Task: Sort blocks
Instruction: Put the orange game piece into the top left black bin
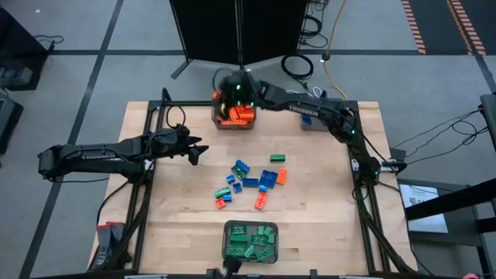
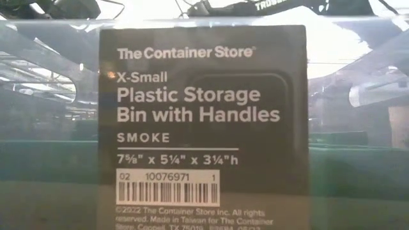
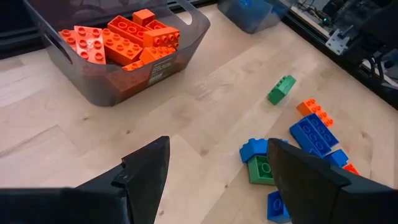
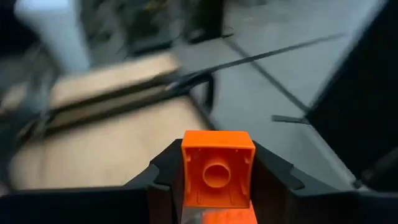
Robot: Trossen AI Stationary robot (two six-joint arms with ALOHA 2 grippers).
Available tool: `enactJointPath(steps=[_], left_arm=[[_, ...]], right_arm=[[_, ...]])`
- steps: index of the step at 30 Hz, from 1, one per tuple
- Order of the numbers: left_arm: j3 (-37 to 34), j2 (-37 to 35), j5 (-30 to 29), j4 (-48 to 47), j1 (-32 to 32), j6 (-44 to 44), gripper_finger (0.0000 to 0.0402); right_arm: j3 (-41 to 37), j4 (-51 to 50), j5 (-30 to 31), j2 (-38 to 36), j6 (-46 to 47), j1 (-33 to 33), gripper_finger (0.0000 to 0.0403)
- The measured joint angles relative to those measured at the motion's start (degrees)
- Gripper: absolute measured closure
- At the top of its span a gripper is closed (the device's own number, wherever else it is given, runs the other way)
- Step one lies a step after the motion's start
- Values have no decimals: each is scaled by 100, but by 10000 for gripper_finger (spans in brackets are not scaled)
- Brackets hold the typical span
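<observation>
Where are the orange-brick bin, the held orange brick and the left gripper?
orange-brick bin (image 3: 180, 53): left wrist view, grey side wall.
held orange brick (image 4: 217, 168): right wrist view, hollow underside, between the right gripper's fingers.
left gripper (image 3: 214, 180): left wrist view, gap between its open fingertips.

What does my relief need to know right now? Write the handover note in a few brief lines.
Right tool: shut on an orange block, hanging over the orange bin at the table's far edge.
Left tool: open, empty, left of the loose pile, pointing at it.
Done: many orange blocks lie in the orange bin, green ones in the near bin; the far-right bin shows blue.
Left: drop the held block, then sort the blue, green and orange blocks mixed mid-table.
</observation>
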Motion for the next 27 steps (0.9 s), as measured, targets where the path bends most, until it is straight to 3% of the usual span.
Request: enactJointPath(steps=[9,16,23,27], left_arm=[[-1,0,-35,0,-1,-6,132],[-1,0,-35,0,-1,-17,132],[0,0,-35,0,-1,-16,132],[0,0,-35,-1,-1,-12,132]], right_arm=[[-8,27,211,419,1673,-397,288],[-7,-441,60,535,1714,-381,286],[-4,-450,-79,527,2176,-440,141],[-4,-463,-393,487,2206,-462,113]])
